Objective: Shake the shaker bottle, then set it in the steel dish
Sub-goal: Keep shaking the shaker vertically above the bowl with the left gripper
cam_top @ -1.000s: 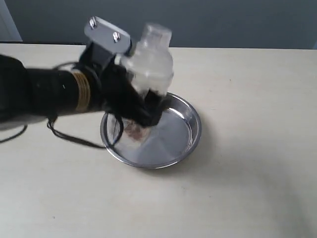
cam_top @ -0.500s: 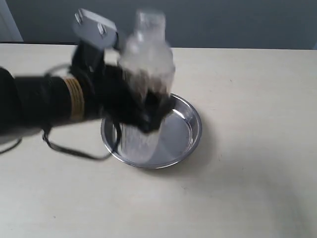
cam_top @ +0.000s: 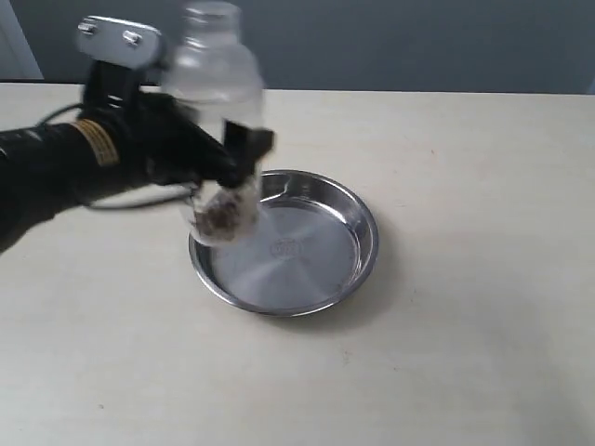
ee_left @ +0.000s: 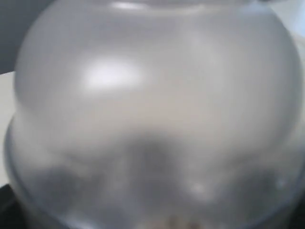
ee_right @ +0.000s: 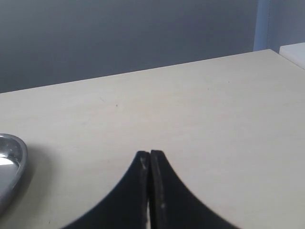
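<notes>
The left gripper (cam_top: 232,156) is reaching in from the left of the exterior view and is clamping the bottle (cam_top: 212,79) around its middle, its dark jaws closed against the clear wall on either side. The bottle is standing nearly upright in that grip, leaning slightly, with its cap (cam_top: 212,13) at the top and the brown and white grains (cam_top: 223,216) lying in its bottom. Its base is showing over the left rim of the dish (cam_top: 316,274), not down on the dish floor; whether it is touching the rim cannot be told. The dish is sitting flat on the pale table (cam_top: 465,325), near the middle, with its stamped mark showing at the centre and nothing lying in it. In the left wrist view the frosted dome of the bottle (ee_left: 152,95) is filling almost the whole picture, blurred, so only dark bits of the jaws are showing there, at the lower corners. The right gripper (ee_right: 150,164) is hanging over bare table (ee_right: 200,105), well apart from the bottle, its two black fingers pressed together with nothing between them; only an edge of the dish (ee_right: 9,162) is appearing in that view.
</notes>
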